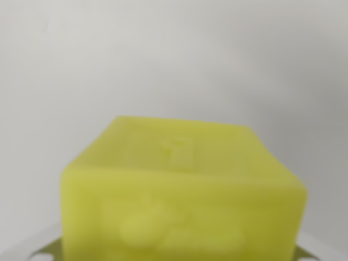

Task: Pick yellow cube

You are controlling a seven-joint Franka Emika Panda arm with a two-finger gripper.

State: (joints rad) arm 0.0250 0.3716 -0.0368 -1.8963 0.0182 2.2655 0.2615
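One yellow cube [182, 201] blurred and close in the wrist view, pale plain surface behind, hand's state cannot be told

nothing readable; the yellow cube [182, 198] bears only blurred raised marks, none legible.

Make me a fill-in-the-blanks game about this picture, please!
1. The cube is colored ____.
2. The cube fills the ____ half of the wrist view.
3. The surface behind the cube is plain ____.
4. The whole picture looks ____, so the raised marks on the cube cannot be read.

Missing words: yellow; bottom; white; blurry
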